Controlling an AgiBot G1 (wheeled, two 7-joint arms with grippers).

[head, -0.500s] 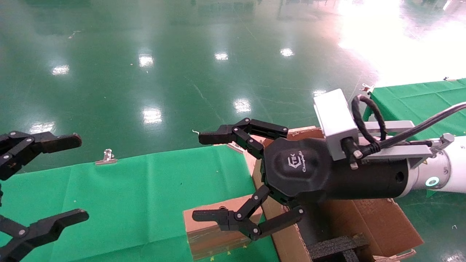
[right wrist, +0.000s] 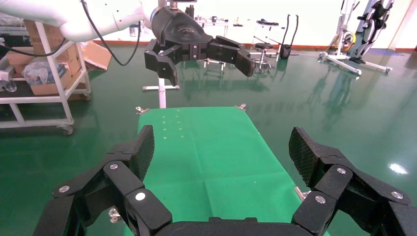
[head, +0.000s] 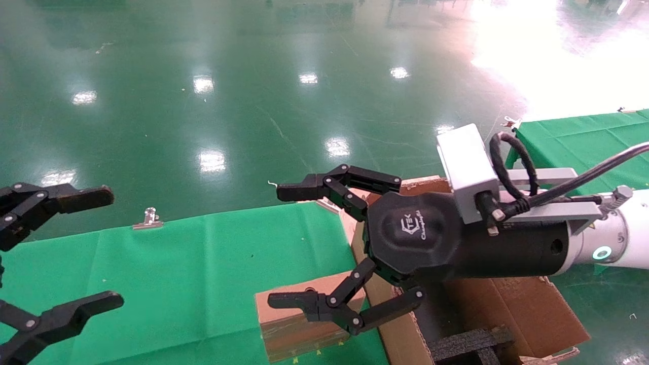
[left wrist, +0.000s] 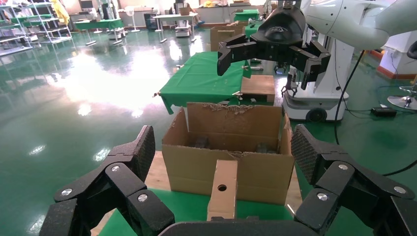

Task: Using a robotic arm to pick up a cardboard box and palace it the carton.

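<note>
Head view: looking forward and down from above the green surface, close over the right gripper.

Left wrist view: looking out between the left gripper fingers, facing the carton near at hand, the robotic arm hanging above the carton.

Right wrist view: looking the opposite way along the green surface, facing the left gripper at the surface's far end.

Shared: the head view and left wrist view are both taking in the carton; all three are taking in the surface.
</note>
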